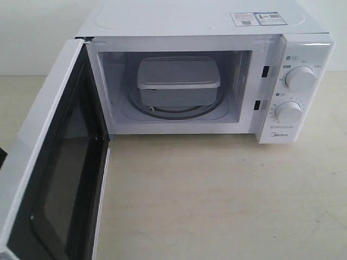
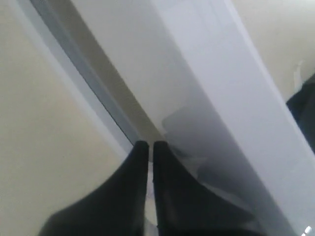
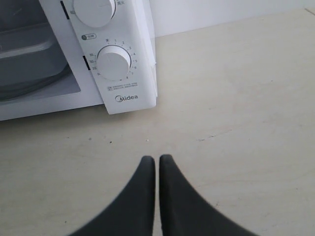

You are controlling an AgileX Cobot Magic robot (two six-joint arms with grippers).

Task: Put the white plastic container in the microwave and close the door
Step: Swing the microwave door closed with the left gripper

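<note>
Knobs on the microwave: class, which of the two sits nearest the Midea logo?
The lower knob, directly above the logo. The upper knob sits higher, farther from it.

Lab-like bench: microwave (image 1: 206, 19) on plain beige table (image 1: 217, 195)

You see a pale cream table (image 1: 227, 200) with faint wood grain and a few small dark specks. One thing stands on it: the white microwave (image 1: 190, 19), set flat toward the far side. The tabletop stretches in front of the microwave and past its knob side, reaching a white wall (image 1: 32, 32) behind it.
</note>
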